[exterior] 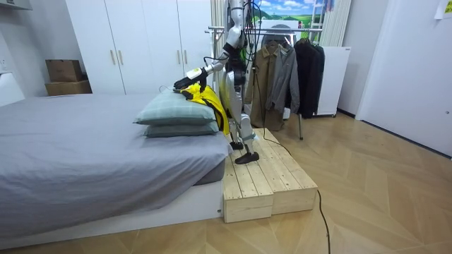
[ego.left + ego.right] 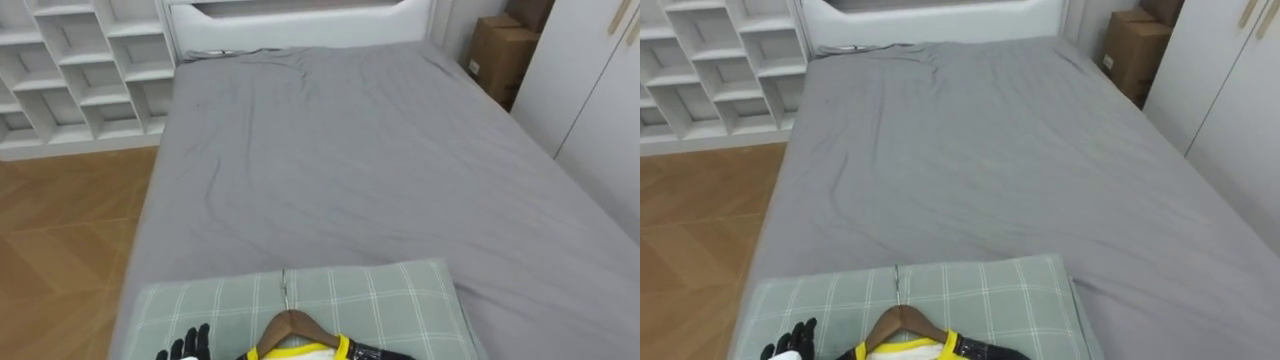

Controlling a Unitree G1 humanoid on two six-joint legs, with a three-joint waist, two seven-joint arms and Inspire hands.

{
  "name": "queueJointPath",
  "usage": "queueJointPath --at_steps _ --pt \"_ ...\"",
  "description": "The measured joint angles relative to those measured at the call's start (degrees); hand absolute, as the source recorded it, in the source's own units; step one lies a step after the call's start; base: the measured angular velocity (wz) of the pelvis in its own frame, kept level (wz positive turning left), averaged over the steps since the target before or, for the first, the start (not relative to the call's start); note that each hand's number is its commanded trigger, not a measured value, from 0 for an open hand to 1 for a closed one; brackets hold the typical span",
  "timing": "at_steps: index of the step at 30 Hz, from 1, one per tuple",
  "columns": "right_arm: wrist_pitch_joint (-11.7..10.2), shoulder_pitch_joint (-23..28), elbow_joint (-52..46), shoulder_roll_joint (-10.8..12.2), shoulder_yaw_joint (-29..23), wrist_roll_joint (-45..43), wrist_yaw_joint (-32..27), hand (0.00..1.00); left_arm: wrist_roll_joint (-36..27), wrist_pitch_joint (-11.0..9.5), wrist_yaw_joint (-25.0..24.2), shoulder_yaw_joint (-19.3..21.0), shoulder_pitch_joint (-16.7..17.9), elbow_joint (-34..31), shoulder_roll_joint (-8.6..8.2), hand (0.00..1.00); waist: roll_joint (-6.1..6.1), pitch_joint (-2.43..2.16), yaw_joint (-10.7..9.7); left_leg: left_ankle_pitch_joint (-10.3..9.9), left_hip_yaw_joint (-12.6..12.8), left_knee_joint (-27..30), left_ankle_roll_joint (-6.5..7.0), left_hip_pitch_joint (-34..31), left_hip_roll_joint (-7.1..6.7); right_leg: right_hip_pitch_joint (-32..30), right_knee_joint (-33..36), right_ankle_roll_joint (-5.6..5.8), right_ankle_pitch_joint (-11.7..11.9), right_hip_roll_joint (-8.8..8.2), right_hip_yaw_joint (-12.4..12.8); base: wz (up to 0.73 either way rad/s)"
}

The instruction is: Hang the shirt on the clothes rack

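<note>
yellow garment: soft, white-trimmed, lying threaded on the wooden hanger, metal hook pointing up the bed
plaid pillow: padded, probably serving as the dressing surface
left hand: fingers straight, resting beside the garment, gripping nothing
right hand: showing as a dark shape at the garment's right, grip can't tell
clothes rack: standing behind the robot, likely the destination

Robot is standing upright, reaching both arms forward, left hand holding straight fingers spread and pointing ahead, right hand just peeking in at the bottom edge.
</note>
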Motion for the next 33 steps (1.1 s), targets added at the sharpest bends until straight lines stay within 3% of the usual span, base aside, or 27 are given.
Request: queueJointPath --at_steps 5,10,33 --pt "0.0 0.2 0.0 0.0 0.0 0.1 0.8 0.00 0.0 0.4 -1.9 0.0 0.1 0.7 -0.05 0.00 -0.09 -0.26 0.1 0.0 0.8 -0.2 0.00 -0.3 0.00 -0.8 0.1 0.01 0.0 0.12 0.8 -0.08" --pt "0.5 0.8 0.1 0.1 0.0 1.0 1.2 0.00 0.0 1.1 -2.0 0.0 0.1 2.2 -0.45 0.00 -0.35 -1.02 0.1 0.0 1.4 -0.2 0.00 -0.1 -0.05 -0.8 0.1 0.08 0.1 0.13 1.3 -0.07" --pt "0.5 0.2 0.2 0.4 0.0 0.8 1.2 0.00 -0.1 1.2 -2.8 0.3 -0.2 4.3 -0.68 0.00 -0.88 -0.47 0.0 0.0 2.9 -0.2 0.00 -1.5 -0.17 -3.4 1.2 0.20 0.4 0.21 2.9 -0.03"
